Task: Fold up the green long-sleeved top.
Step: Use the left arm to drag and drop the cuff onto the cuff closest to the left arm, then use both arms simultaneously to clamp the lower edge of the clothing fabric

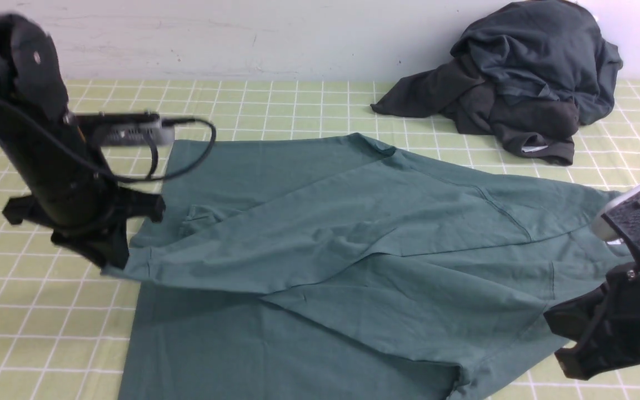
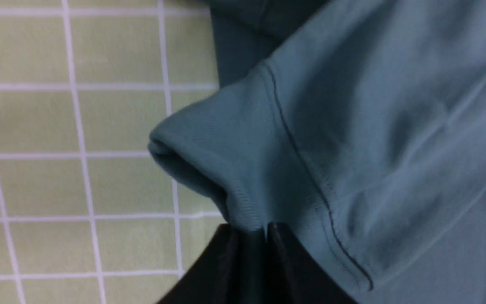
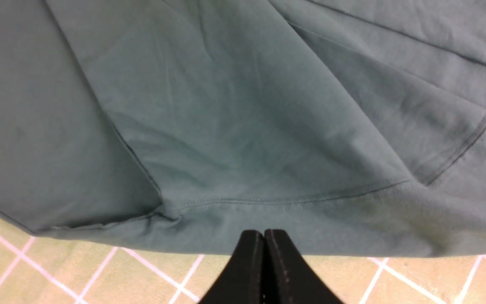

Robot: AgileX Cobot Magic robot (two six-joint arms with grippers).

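Observation:
The green long-sleeved top [image 1: 353,233] lies spread over the checked table, with one sleeve drawn slantwise across its body toward the left. My left gripper [image 1: 113,265] is shut on that sleeve's ribbed cuff [image 2: 226,169] and holds it a little above the table; in the left wrist view the cloth is pinched at the jaw tips [image 2: 266,229]. Low on the right, my right gripper [image 1: 556,333] is shut. Its tips [image 3: 264,233] sit over the top's stitched hem [image 3: 293,198], and no cloth shows between them.
A heap of dark charcoal garments [image 1: 525,83] sits at the back right against the pale wall. The yellow-green checked table cover [image 1: 31,333] shows left of the top and along the back. The left arm's cable [image 1: 198,150] loops over the top's far left corner.

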